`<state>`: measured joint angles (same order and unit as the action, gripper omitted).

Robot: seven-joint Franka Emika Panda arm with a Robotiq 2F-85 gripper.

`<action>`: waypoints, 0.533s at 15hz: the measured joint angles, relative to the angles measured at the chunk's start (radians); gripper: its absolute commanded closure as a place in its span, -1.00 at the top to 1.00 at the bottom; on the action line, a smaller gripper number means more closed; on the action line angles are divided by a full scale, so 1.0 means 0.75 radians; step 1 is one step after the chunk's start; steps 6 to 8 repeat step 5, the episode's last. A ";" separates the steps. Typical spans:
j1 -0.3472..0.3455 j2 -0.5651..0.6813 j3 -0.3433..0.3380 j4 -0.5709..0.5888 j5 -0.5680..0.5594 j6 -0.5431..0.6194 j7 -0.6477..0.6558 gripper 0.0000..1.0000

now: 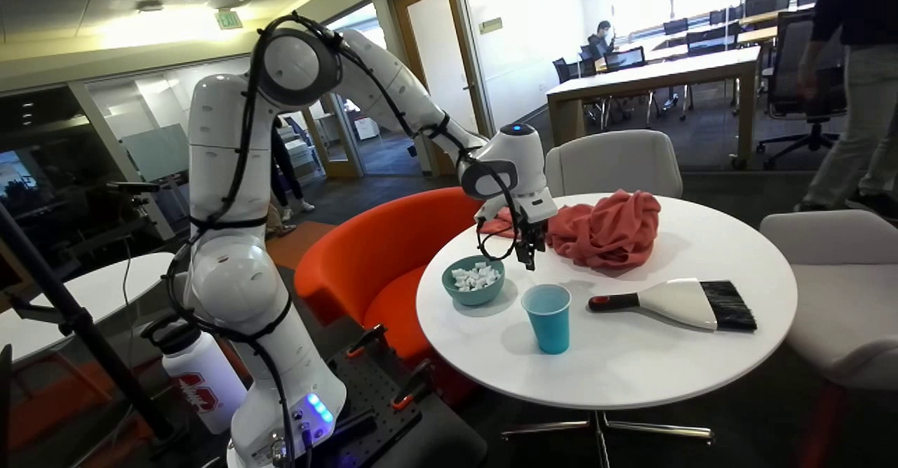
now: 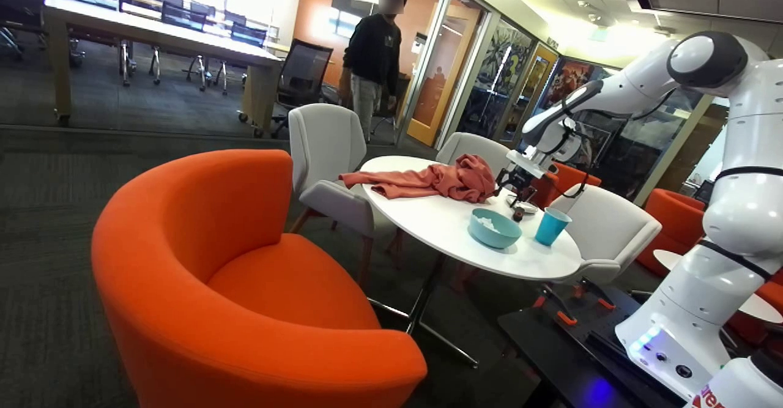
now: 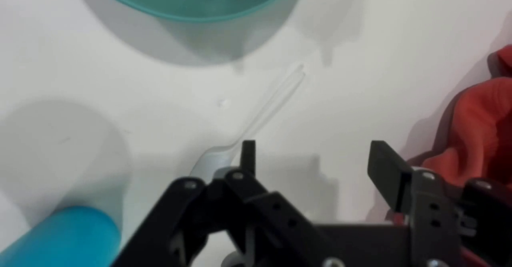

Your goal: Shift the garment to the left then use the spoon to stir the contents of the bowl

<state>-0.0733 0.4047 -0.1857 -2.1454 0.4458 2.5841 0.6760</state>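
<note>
The red garment lies crumpled on the white table, in both exterior views point(image 1: 610, 229) point(image 2: 459, 180) and at the right of the wrist view point(image 3: 480, 127). The green bowl point(image 1: 483, 297) holds white chunks point(image 1: 477, 276); it also shows in the other views point(image 2: 492, 238) point(image 3: 160, 1). A pale, see-through spoon point(image 3: 262, 113) lies flat on the table between bowl and cup in the wrist view; I cannot make it out in the exterior views. My gripper point(image 3: 312, 151) is open and empty above the table, its left finger hiding part of the spoon's head. It also shows in both exterior views point(image 1: 531, 252) point(image 2: 512, 186).
A blue cup point(image 1: 551, 324) stands upright near the bowl, also in the wrist view point(image 3: 76, 235). A brush point(image 1: 680, 303) with a white body and black bristles lies on the round table point(image 1: 631, 373). Chairs surround the table, including an orange one point(image 2: 244, 298).
</note>
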 measured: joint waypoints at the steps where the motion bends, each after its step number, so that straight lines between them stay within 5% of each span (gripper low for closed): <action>1: -0.007 -0.031 -0.001 -0.002 -0.022 -0.061 0.000 1.00; 5: -0.020 -0.169 -0.019 -0.024 -0.126 -0.272 -0.001 1.00; 8: -0.020 -0.169 -0.019 -0.024 -0.126 -0.272 -0.001 1.00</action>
